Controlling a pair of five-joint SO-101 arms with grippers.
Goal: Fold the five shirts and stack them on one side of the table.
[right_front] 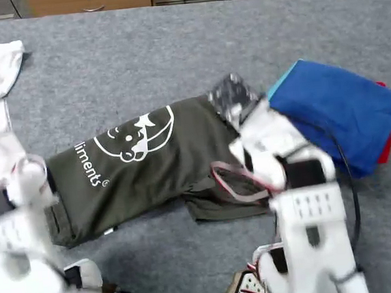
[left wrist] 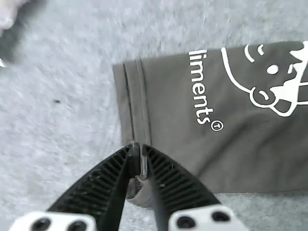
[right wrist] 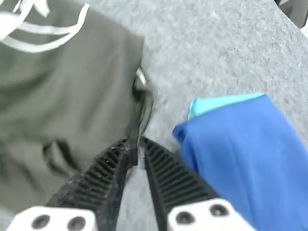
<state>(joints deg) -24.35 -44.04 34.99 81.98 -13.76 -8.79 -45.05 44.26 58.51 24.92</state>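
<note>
Left pincer (left wrist: 139, 155) is shut on nothing above the doubled hem (left wrist: 134, 96) of the olive shirt (right_front: 156, 170), which lies stretched across the middle of the grey counter (right_front: 174, 59), toward its near edge. The right pincer (right wrist: 138, 142) is drawn together at the shirt's opposite end, though the blur leaves it uncertain whether it nips the cloth's edge there. Holding both ends would keep the cloth taut and let the arms lift it over for a fold. Folded shirts sit stacked by the counter's right edge, a blue shirt (right_front: 336, 110) on top with red (right_front: 386, 145) and turquoise (right_front: 282, 80) edges showing under it, so that looks like the chosen side. A white shirt (right_front: 0, 64) lies crumpled at the far left corner, not yet folded. White lettering and a round line drawing (right_front: 134, 137) mark the olive shirt's front.
</note>
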